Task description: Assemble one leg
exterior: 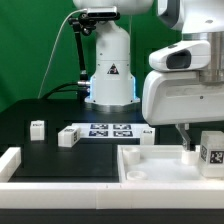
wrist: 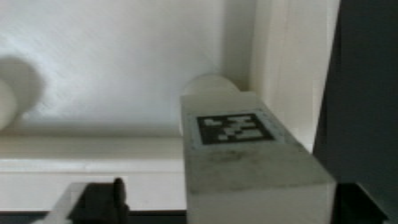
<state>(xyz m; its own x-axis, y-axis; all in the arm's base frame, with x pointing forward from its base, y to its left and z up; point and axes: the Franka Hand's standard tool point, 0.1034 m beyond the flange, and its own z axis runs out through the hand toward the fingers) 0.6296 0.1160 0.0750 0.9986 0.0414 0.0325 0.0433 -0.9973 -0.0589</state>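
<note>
The gripper (exterior: 188,140) hangs low over the corner of the white panel (exterior: 150,168) at the exterior view's right. The leg (exterior: 212,155) stands just beside it, upright, with its tag facing the camera, at the panel's raised rim.

In the wrist view the leg (wrist: 240,140) fills the middle, its tagged face up toward the camera. Behind it are the panel's pale floor and rim (wrist: 276,50), with the black table (wrist: 365,100) beyond the rim. Two dark fingers show, low at the leg's sides, with a narrow pale band between the left one and the leg. The right finger is hard to make out against the black table, but the jaws are more than half open and do not yet grip the leg.

Farther back, the marker board (exterior: 105,130) lies flat on the table. Three loose legs lie near it: one at its end toward the exterior view's right (exterior: 148,133), one at the opposite end (exterior: 67,137) and one farther out (exterior: 37,127).
</note>
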